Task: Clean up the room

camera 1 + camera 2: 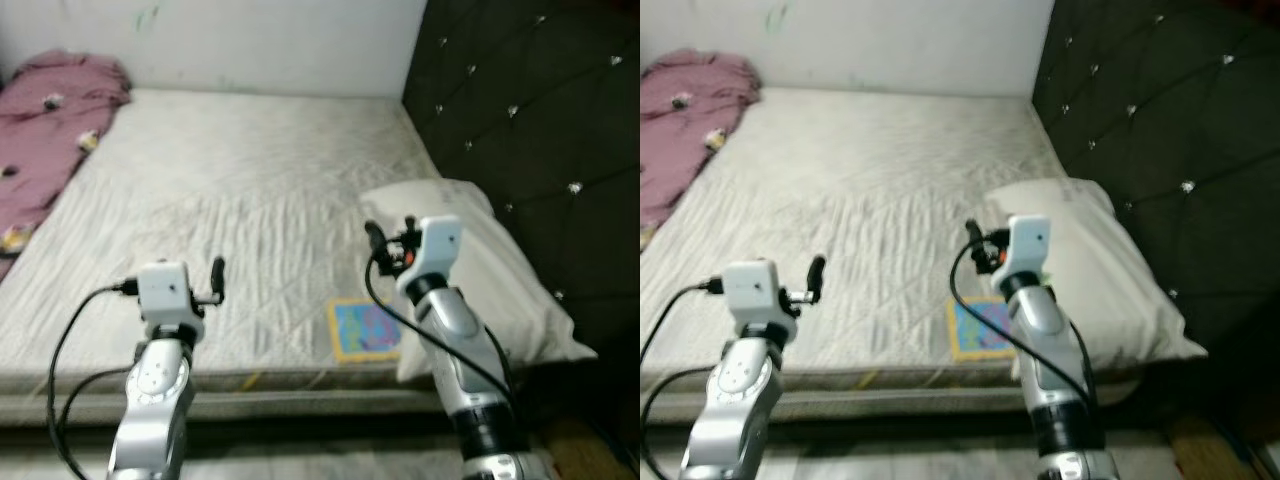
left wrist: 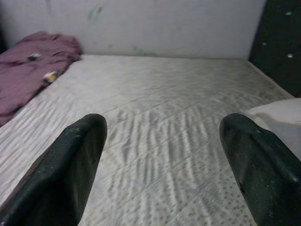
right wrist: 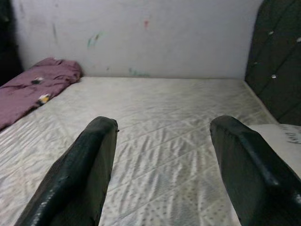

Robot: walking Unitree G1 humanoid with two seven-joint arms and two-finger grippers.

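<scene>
Both grippers, left (image 1: 217, 270) and right (image 1: 372, 238), hang spread wide and empty over the mattress (image 1: 250, 190). I read this as a ready stance. The purple blanket (image 1: 45, 130) is bunched at ten o'clock; the pillow (image 1: 480, 270) rests against the headboard (image 1: 540, 120) at three.

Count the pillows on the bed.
1. The pillow lies at the mattress's right side, against the dark headboard. The purple blanket heaped at the far left could hide another.
</scene>
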